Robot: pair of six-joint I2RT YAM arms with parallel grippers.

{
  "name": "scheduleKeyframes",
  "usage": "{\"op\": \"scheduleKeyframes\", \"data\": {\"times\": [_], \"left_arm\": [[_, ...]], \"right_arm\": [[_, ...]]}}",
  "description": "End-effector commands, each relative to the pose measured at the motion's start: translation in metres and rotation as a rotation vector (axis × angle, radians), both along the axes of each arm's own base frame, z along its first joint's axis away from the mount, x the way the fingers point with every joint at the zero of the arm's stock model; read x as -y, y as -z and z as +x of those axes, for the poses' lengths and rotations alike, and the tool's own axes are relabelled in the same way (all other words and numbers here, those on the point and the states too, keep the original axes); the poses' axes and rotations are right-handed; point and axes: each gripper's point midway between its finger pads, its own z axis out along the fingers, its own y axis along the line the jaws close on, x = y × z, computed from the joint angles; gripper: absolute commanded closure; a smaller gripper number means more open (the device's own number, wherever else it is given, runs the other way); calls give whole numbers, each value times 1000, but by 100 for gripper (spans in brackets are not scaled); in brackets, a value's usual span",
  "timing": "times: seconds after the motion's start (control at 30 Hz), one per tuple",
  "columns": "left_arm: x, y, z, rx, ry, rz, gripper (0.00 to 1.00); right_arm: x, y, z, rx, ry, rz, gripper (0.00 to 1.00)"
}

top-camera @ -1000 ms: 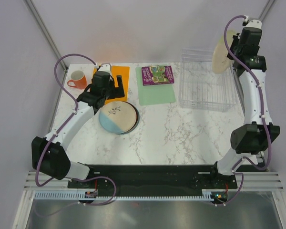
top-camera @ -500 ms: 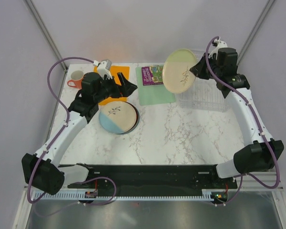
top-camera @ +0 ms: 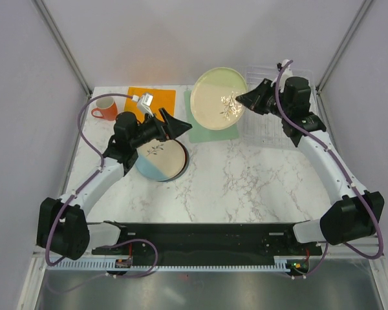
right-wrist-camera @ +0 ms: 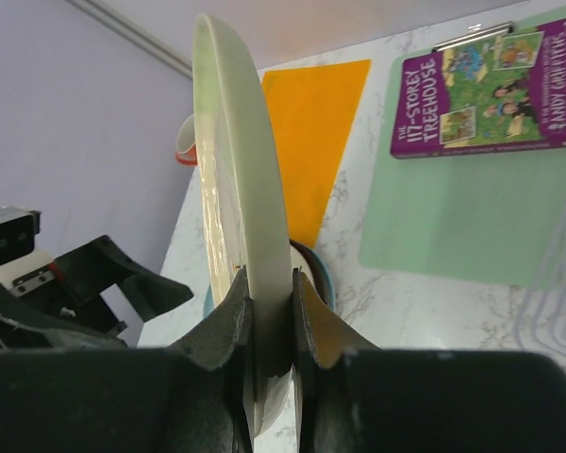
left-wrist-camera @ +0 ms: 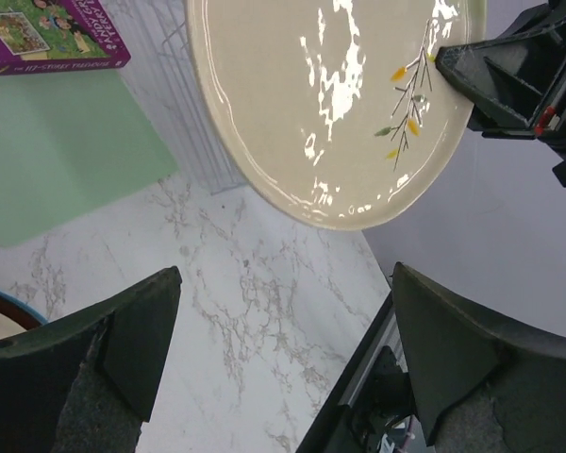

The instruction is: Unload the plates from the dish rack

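My right gripper (top-camera: 244, 101) is shut on the rim of a cream and pale-green plate with a leaf sprig (top-camera: 216, 98). It holds the plate on edge in the air over the green mat; the wrist view shows the rim (right-wrist-camera: 238, 179) clamped between the fingers (right-wrist-camera: 228, 326). My left gripper (top-camera: 183, 122) is open and empty, a short way left of the held plate (left-wrist-camera: 321, 104) and pointing at it. A cream-and-light-blue plate (top-camera: 159, 159) lies on top of a dark-rimmed one on the table. The wire dish rack (top-camera: 276, 129) stands at the back right.
An orange mug (top-camera: 104, 108) and an orange mat (top-camera: 163, 99) are at the back left. A green mat (top-camera: 213, 134) lies mid-back with a purple book (right-wrist-camera: 495, 87) on it. The enclosure's walls stand close behind and beside the table.
My right arm has swung the plate from above the rack's far right corner leftward to over the green mat. My left arm has lifted and turned right toward the plate.
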Motion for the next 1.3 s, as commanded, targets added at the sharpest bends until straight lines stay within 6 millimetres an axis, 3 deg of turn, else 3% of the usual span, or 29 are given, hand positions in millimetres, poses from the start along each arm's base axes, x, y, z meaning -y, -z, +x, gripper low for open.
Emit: {"op": "scheduleKeyframes", "data": {"times": [0.0, 0.2, 0.47, 0.7, 0.8, 0.9, 0.93, 0.97, 1.03, 1.13, 1.2, 1.27], "left_arm": [[9, -33, 2, 96, 63, -140, 2], [14, -36, 12, 119, 78, -192, 3], [19, -24, 27, 114, 86, -205, 5], [19, -31, 36, 147, 76, -212, 14], [18, -38, 39, 161, 75, -218, 32], [15, -41, 40, 164, 71, -209, 63], [16, -44, 39, 172, 77, -206, 89], [16, -42, 39, 158, 82, -195, 98], [17, -47, 37, 176, 97, -186, 98], [14, -53, 33, 194, 88, -184, 98], [11, -53, 32, 192, 80, -177, 98], [8, -55, 31, 201, 63, -166, 98]], "right_arm": [[-25, -85, -24, 240, -109, 188, 100], [-38, -83, -34, 230, -155, 229, 100], [-50, -83, -52, 204, -222, 306, 100], [-57, -70, -66, 157, -264, 340, 100], [-57, -65, -70, 146, -264, 346, 100], [-57, -60, -72, 133, -265, 342, 100], [-57, -58, -71, 128, -266, 343, 100], [-58, -56, -71, 121, -267, 343, 100], [-58, -53, -70, 114, -266, 343, 99], [-57, -47, -66, 94, -245, 334, 87], [-56, -43, -65, 83, -237, 328, 69], [-54, -38, -62, 71, -217, 310, 43]]}}
